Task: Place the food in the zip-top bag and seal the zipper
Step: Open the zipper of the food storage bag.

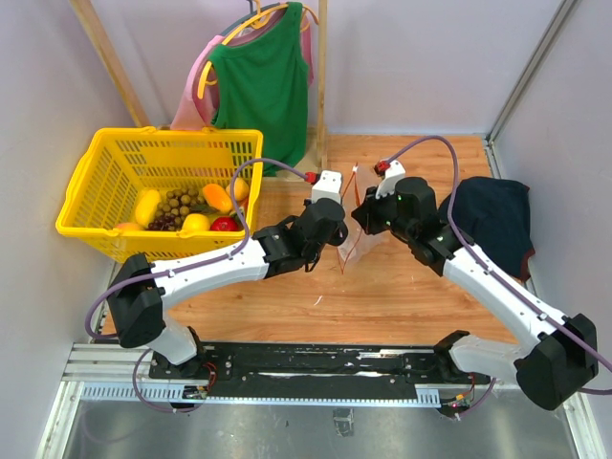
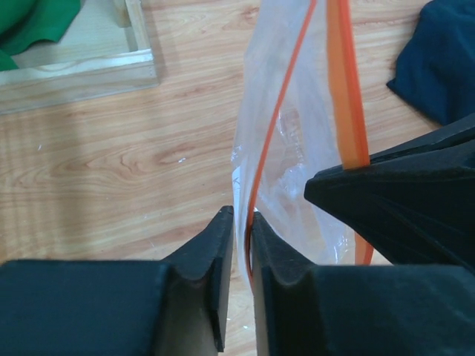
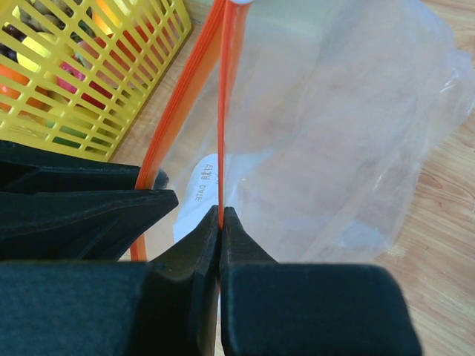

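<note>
The clear zip-top bag (image 1: 354, 247) hangs between my two grippers above the wooden table. Its red-orange zipper (image 1: 355, 178) is split into two strips. My left gripper (image 1: 335, 228) is closing on one strip (image 2: 273, 126) and the film at the bag's mouth, as the left wrist view (image 2: 243, 222) shows. My right gripper (image 1: 363, 218) is shut on the other strip (image 3: 221, 111), as the right wrist view (image 3: 220, 215) shows. The bag (image 3: 334, 126) looks empty. The food (image 1: 196, 208), yellow, orange and red pieces with grapes, lies in the yellow basket (image 1: 96, 196) at the left.
A dark navy cloth heap (image 1: 492, 215) lies at the right, also visible in the left wrist view (image 2: 438, 67). A green shirt (image 1: 263, 81) hangs on a wooden rack behind the basket, and the rack's base (image 2: 74, 70) is nearby. The basket (image 3: 89, 74) stands to the left of the bag.
</note>
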